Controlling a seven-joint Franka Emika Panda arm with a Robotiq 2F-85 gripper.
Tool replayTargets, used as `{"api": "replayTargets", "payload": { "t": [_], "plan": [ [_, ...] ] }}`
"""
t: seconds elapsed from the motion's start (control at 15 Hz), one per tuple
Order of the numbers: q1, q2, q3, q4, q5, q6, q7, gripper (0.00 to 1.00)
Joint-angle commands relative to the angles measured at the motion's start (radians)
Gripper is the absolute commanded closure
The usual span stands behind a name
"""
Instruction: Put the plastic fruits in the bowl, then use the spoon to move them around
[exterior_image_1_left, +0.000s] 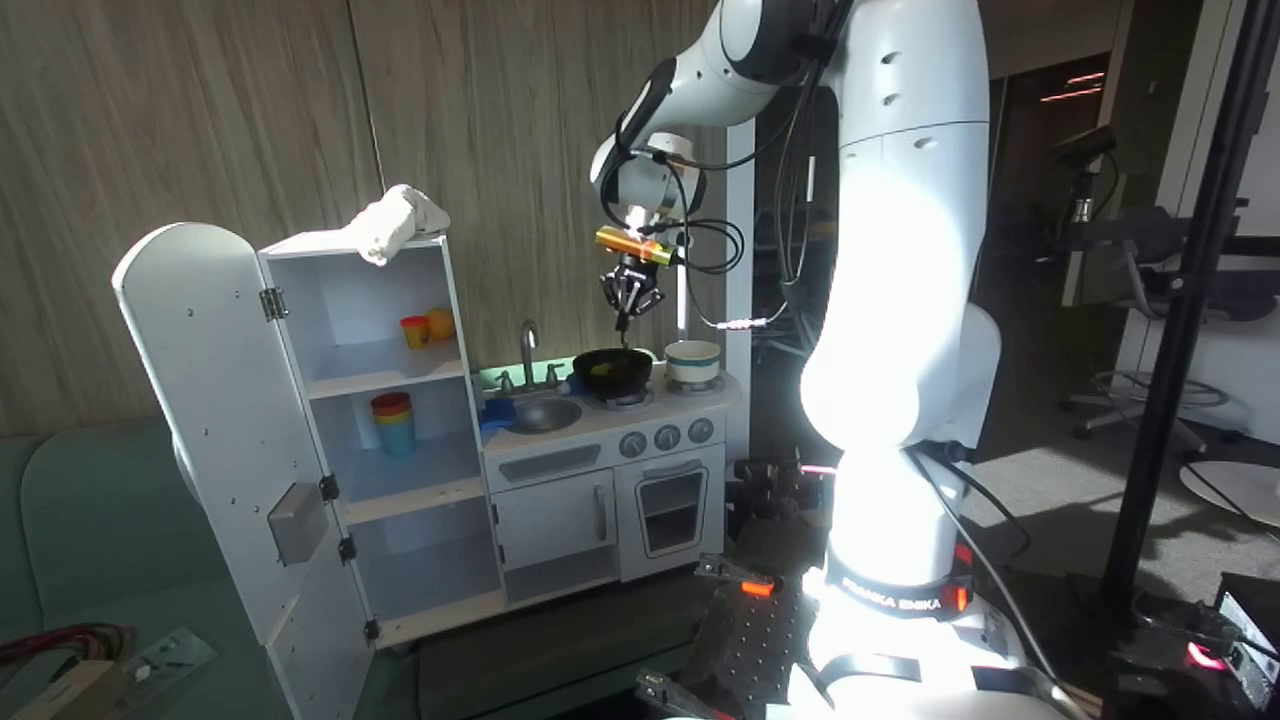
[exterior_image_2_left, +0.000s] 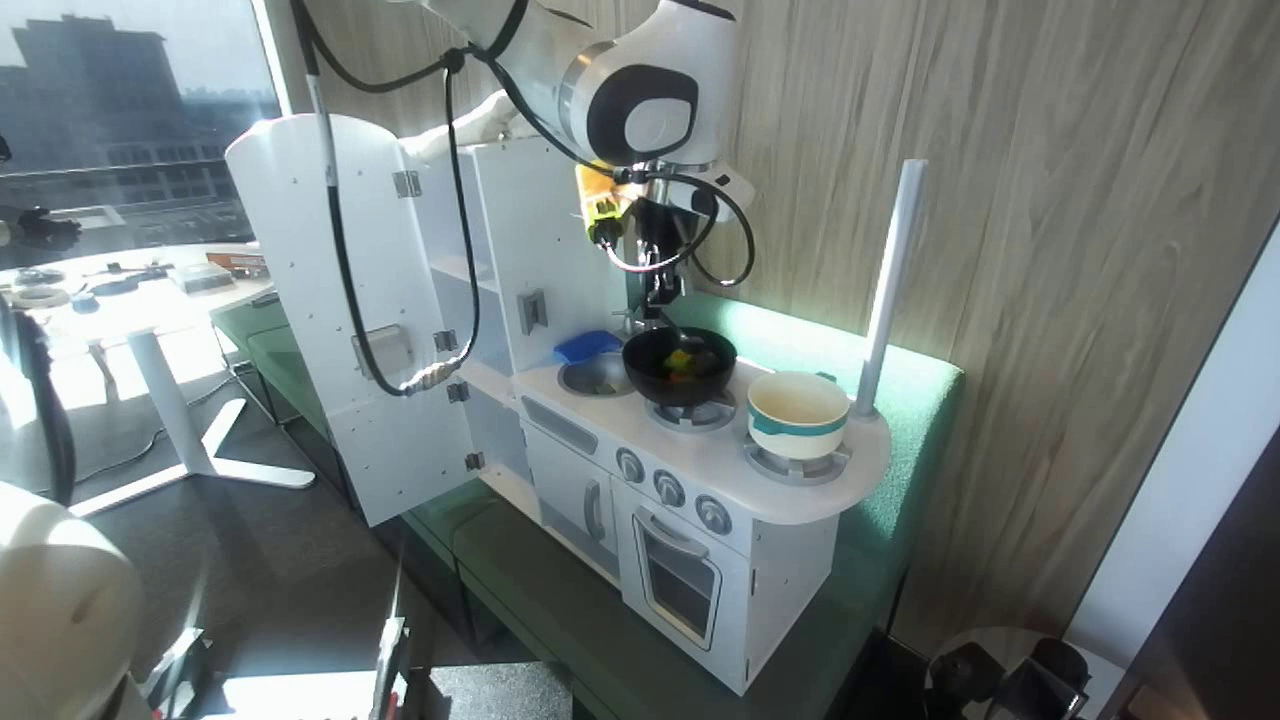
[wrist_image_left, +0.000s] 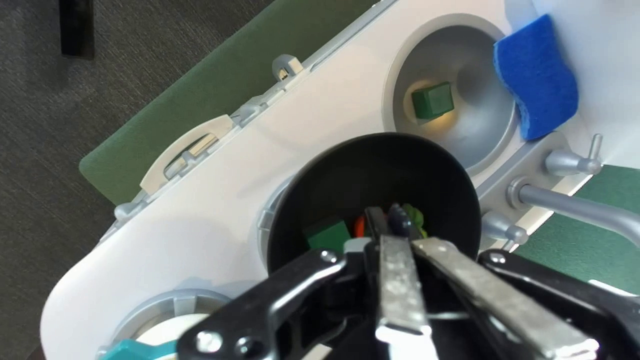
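The black bowl (exterior_image_1_left: 613, 374) sits on a burner of the white toy kitchen; it also shows in an exterior view (exterior_image_2_left: 665, 388) and in the wrist view (wrist_image_left: 370, 170). Inside it lie a yellow piece (exterior_image_2_left: 680, 360), an orange-red piece (wrist_image_left: 359, 226), a green leafy piece (wrist_image_left: 416, 218) and a green block (wrist_image_left: 330, 238). My gripper (exterior_image_1_left: 624, 318) points down above the bowl; it also shows in an exterior view (exterior_image_2_left: 656, 308). It is shut on a thin dark spoon (exterior_image_2_left: 680, 333) that reaches down into the bowl. The fingers hide part of the spoon and the pieces in the wrist view.
A white pot with a teal band (exterior_image_2_left: 798, 415) stands on the burner beside the bowl. The sink (wrist_image_left: 470, 145) holds a green block (wrist_image_left: 432, 101). A blue sponge (wrist_image_left: 537, 77), the faucet (wrist_image_left: 575, 207), a tall pole (exterior_image_2_left: 890, 290) and the open cupboard door (exterior_image_1_left: 220, 420) stand nearby.
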Motion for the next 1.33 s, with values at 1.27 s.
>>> {"api": "replayTargets", "payload": {
  "t": [1.27],
  "plan": [
    [0.038, 0.041, 0.019, 0.033, -0.137, 0.018, 0.12, 0.98]
  ]
}}
